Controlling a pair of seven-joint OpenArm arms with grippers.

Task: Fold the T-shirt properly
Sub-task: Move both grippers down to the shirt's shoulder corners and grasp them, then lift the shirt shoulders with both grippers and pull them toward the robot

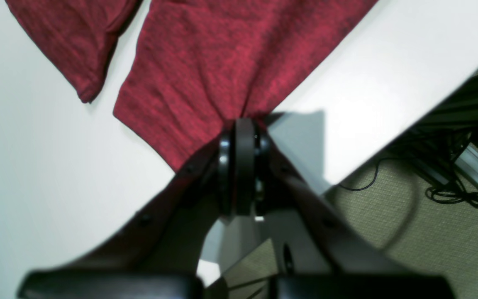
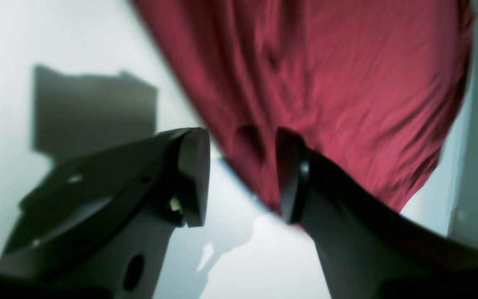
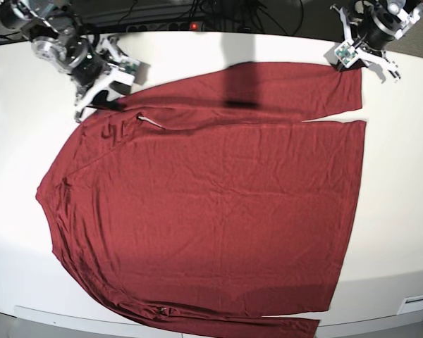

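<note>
Two pincers work the T-shirt [image 3: 211,204]: left pincer [image 1: 243,124] pinches its cloth, right pincer [image 2: 243,174] gapes wide, holding nothing.

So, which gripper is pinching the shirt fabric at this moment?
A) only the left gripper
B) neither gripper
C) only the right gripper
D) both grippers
A: the left gripper is shut on a corner of the T-shirt, with the cloth bunched into its tips, while the right gripper stands open with a clear gap between its fingers.
</note>
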